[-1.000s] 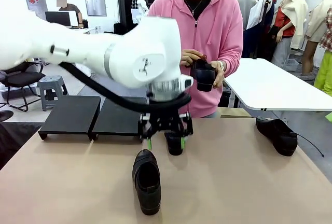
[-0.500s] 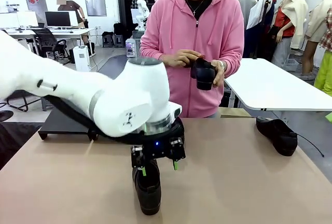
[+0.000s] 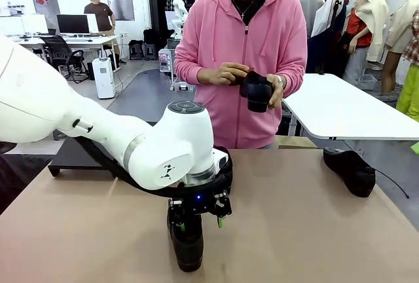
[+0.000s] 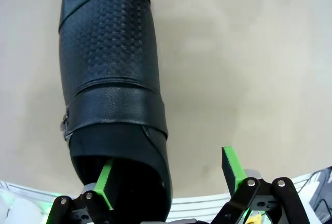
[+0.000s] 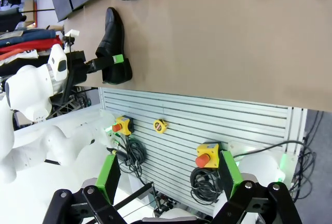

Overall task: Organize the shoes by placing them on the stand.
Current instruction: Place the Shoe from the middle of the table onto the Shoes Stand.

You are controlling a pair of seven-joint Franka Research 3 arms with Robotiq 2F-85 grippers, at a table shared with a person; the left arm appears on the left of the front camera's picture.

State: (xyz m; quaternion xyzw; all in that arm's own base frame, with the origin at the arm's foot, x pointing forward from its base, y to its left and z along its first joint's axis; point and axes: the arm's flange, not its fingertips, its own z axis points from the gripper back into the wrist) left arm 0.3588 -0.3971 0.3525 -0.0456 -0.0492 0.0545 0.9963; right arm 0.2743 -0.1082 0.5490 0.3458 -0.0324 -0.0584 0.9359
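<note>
the left hand (image 3: pixel 199 222) stands wide over the heel end of the near shoe (image 3: pixel 188 251) on the desk (image 3: pixel 294 230). one green finger (image 4: pixel 105 182) is at the shoe's opening and the other is outside its wall, so the hand is not closed on it. the right hand (image 5: pixel 169 175) hangs wide and empty off the desk's edge. a second shoe (image 3: pixel 350 170) lies at the desk's right. the person's hands (image 3: pixel 226 73) hold a third shoe (image 3: pixel 256 92). the stand (image 3: pixel 72 155) sits at the far left.

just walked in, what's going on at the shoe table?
The left gripper is down at the heel of the near shoe, jaws open, one pad at the shoe's opening and the other beside it, not closed yet. The person across the table holds a second shoe. A third shoe lies on the table's right. The stand sits far left. The right gripper is open and holds nothing.
</note>
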